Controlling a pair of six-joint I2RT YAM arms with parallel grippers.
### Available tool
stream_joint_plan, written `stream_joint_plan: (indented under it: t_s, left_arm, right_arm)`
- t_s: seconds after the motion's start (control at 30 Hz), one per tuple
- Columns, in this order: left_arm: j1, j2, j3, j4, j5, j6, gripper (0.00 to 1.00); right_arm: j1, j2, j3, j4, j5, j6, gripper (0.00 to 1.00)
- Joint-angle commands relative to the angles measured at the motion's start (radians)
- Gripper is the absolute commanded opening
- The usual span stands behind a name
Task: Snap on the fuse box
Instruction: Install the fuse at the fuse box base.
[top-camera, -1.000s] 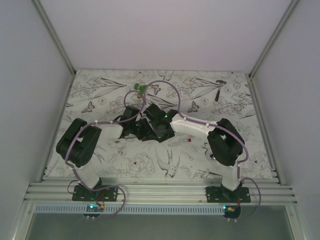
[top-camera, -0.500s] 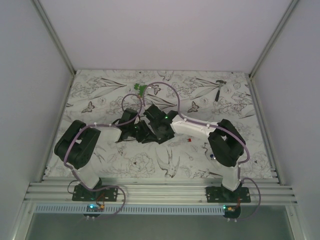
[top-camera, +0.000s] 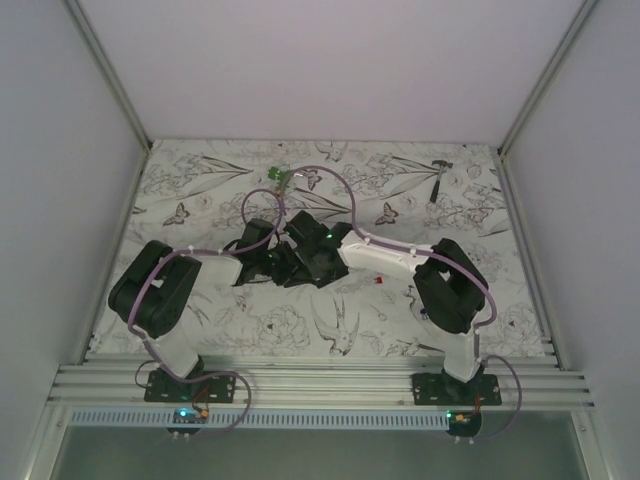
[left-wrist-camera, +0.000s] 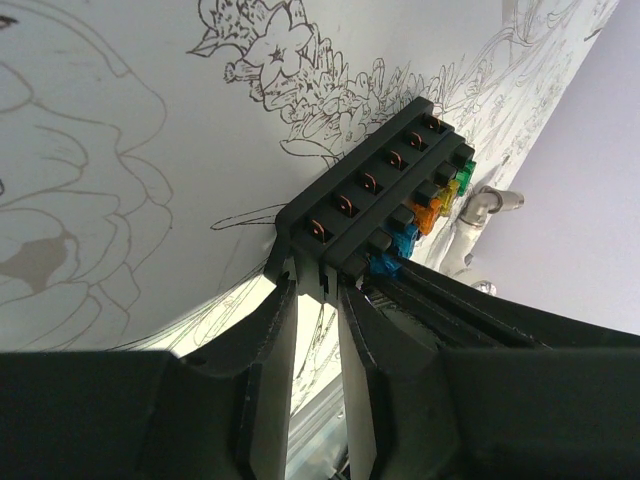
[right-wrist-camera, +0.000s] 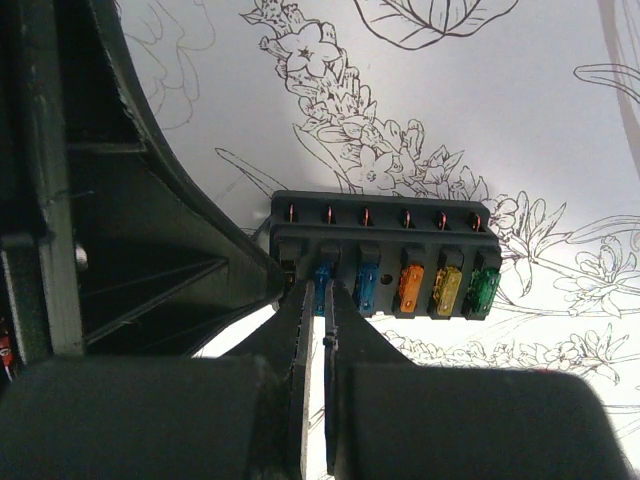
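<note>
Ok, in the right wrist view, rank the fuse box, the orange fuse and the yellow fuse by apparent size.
1. fuse box, clearly largest.
2. orange fuse and yellow fuse: alike in size, no ranking between them.

Soft even light; fuse box (right-wrist-camera: 380, 240) sharp, left hand (left-wrist-camera: 318, 290) and right hand (right-wrist-camera: 320, 300) dark, blurred.

Legend: I can read no text, number, label or brand in any of my views. The fuse box (right-wrist-camera: 380, 238) carries no legible marking. The table cover (right-wrist-camera: 520, 120) shows only line drawings of flowers, butterflies and birds, without lettering.
</note>
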Motion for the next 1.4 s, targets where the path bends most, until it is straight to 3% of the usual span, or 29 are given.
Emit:
stream_joint_plan:
  t_s: [0.0,0.57,0.93,1.17,1.37]
  left_arm:
    - [-0.002,0.037,-0.032,-0.055,-0.06,0.009,0.25]
    - [0.0,0.03,-0.042,-0.055,-0.058,0.012,0.23]
    - [0.0,-0.016,-0.036,-0.057,-0.03,0.041,0.25]
    - [0.0,-0.041,-0.035,-0.06,-0.006,0.058,0.3]
    - [0.001,-0.04,-0.016,-0.067,0.003,0.081,0.36]
  right_arm:
    - [0.016,0.106,-0.152,-0.142,-0.077,0.033,0.0]
    - [-0.075,0.202,-0.132,-0.181,0.008,-0.015,0.0]
    - [-0.047,-0.029,-0.093,-0.112,-0.083,-0.122,0.0]
    - [-0.048,-0.061,-0.016,-0.086,-0.151,-0.166,0.26]
    - [-0.056,-0.096,-0.002,-0.085,-0.151,-0.165,0.34]
